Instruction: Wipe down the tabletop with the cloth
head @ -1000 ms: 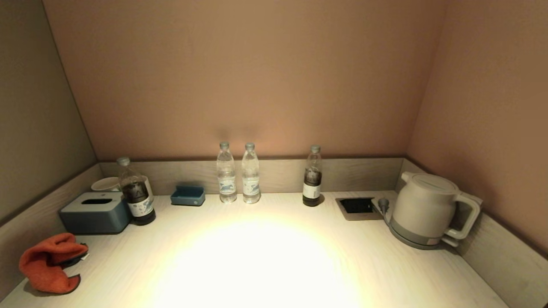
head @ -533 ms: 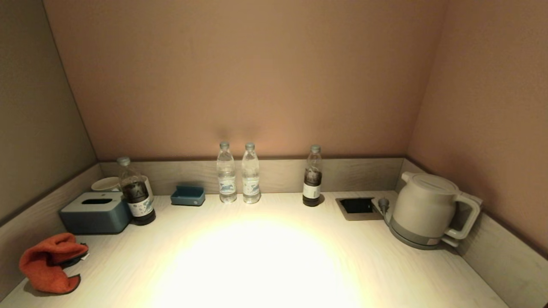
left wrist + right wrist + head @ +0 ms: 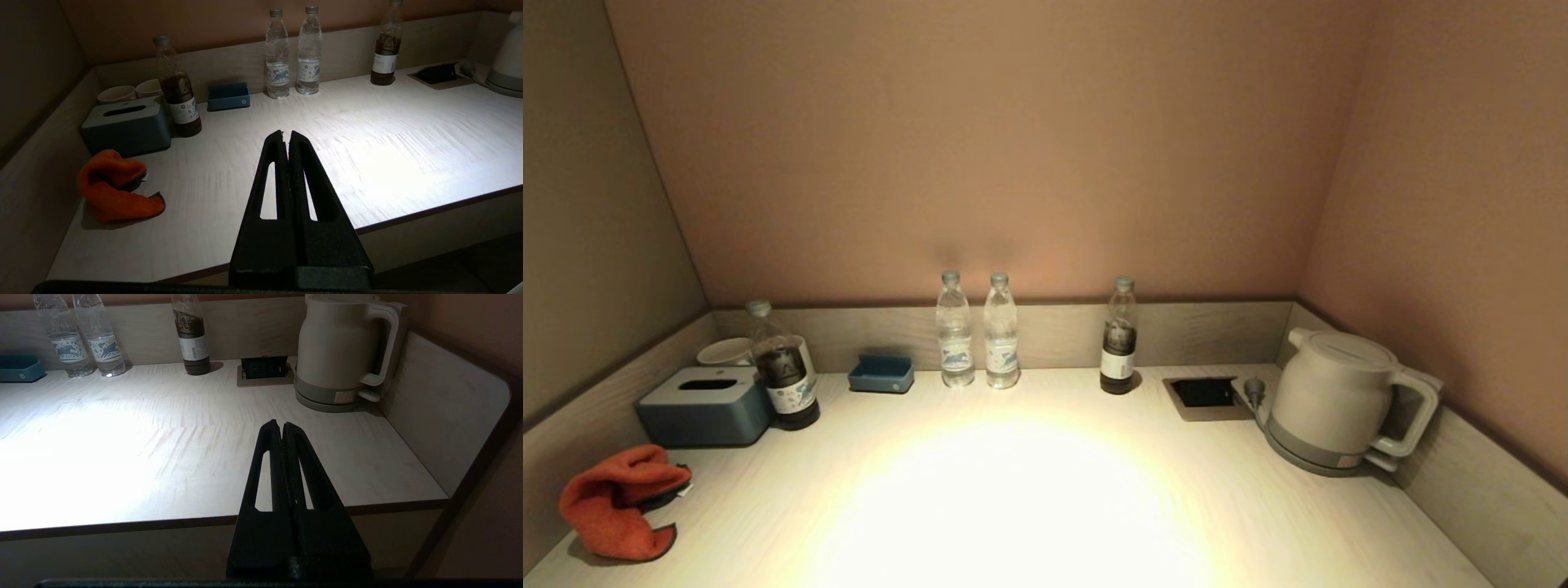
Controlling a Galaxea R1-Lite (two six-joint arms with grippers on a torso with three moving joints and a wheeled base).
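Observation:
An orange cloth (image 3: 617,502) lies crumpled on the light wooden tabletop (image 3: 1029,490) at the near left, just in front of the tissue box. It also shows in the left wrist view (image 3: 114,185). My left gripper (image 3: 287,132) is shut and empty, held back over the table's front edge, to the right of the cloth and apart from it. My right gripper (image 3: 279,424) is shut and empty, held over the front edge on the right side, in front of the kettle. Neither arm shows in the head view.
A blue-grey tissue box (image 3: 704,404), cups (image 3: 727,351), a dark bottle (image 3: 783,367) and a small blue tray (image 3: 880,373) stand at the back left. Two water bottles (image 3: 976,331) and another dark bottle (image 3: 1119,336) line the back wall. A socket recess (image 3: 1202,394) and white kettle (image 3: 1339,400) sit right.

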